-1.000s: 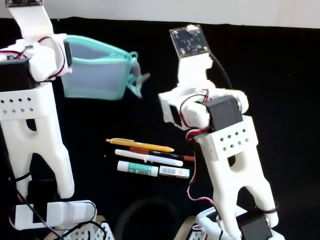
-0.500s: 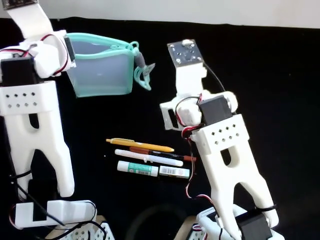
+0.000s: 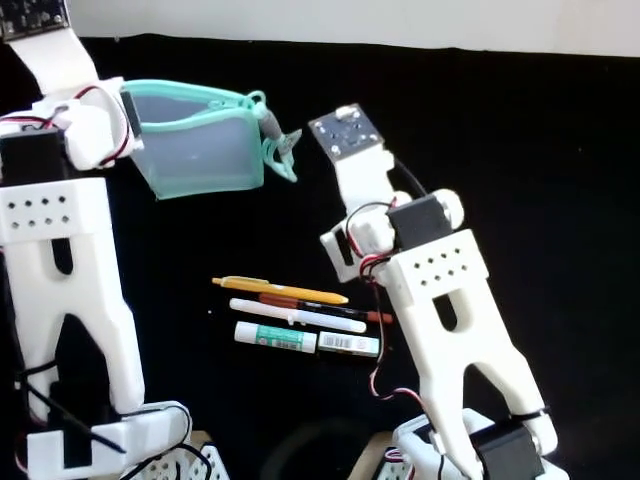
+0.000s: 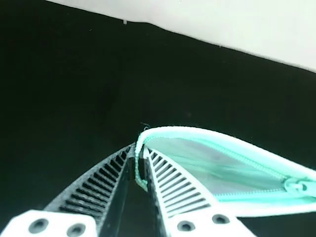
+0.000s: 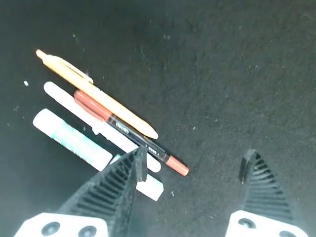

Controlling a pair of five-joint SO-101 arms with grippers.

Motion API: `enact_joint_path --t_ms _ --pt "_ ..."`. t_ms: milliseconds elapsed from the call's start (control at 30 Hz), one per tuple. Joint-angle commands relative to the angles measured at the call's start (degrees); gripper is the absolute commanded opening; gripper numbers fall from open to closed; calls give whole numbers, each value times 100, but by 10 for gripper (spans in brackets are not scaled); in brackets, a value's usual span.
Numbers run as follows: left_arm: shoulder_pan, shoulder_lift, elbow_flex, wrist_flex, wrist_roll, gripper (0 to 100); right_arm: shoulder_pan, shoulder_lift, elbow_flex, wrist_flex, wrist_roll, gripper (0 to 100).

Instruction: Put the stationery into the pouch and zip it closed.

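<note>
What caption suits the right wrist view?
Open right hand hovering above the stationery lying together on the black table.

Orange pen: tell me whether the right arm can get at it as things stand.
Probably yes. The right gripper hangs open facing the orange pen, with nothing between. The red pen lies right beside it, which may crowd the fingers.

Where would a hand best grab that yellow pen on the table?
Mid-barrel, from straight above, gripping across it. The yellow pen lies flat at the row's far edge: its outer side is bare, while the red pen lies close along the other side.
</note>
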Motion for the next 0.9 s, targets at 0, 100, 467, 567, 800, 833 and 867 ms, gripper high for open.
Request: enact_joint_path --t_ms 0,100,467,567,800,833,867 --pt "242 13 92 448 -290 10 48 -84 22 -92 88 296" --pt "251 13 110 510 -290 10 48 -84 40 -92 88 296" --pt "286 13 119 686 -651 8 48 -84 48 -92 88 296" --pt "286 40 127 703 -651 10 57 -84 48 -92 88 296" --pt "286 66 127 844 -730 7 40 -84 57 -31 123 296" --pt "286 66 127 844 -712 7 40 -84 57 -4 123 296" --pt "286 66 119 835 -633 7 31 -84 57 110 149 296"
